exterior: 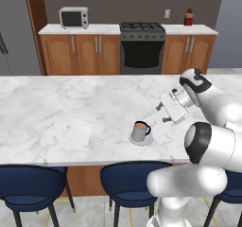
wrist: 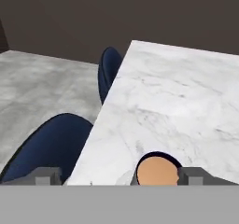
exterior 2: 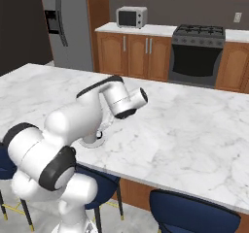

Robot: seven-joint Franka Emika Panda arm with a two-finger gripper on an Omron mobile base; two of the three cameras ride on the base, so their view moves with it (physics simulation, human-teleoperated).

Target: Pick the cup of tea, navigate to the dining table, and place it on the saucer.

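Observation:
The cup of tea (exterior: pixel 140 131), a small grey-white mug with a dark handle and brown liquid, stands upright on the saucer (exterior: pixel 141 140) near the front edge of the dining table (exterior: pixel 71 112). My gripper (exterior: pixel 161 113) hangs just above and to the right of the cup, apart from it, open and holding nothing. In the hand view the fingertips (wrist: pixel 47 176) stand wide apart at the bottom, and the tea's brown surface (wrist: pixel 158 171) shows low between them. In the right base view my arm hides part of the cup, and the saucer's rim (exterior 2: pixel 91 143) peeks out under it.
Dark blue stools (exterior: pixel 133 179) line the table's near edge below the cup. Across the aisle stand wooden wall cabinets, a black stove (exterior: pixel 142 48), a microwave (exterior: pixel 73 17) and a red container (exterior: pixel 188 18). A grey fridge (exterior 2: pixel 65 25) is at the left.

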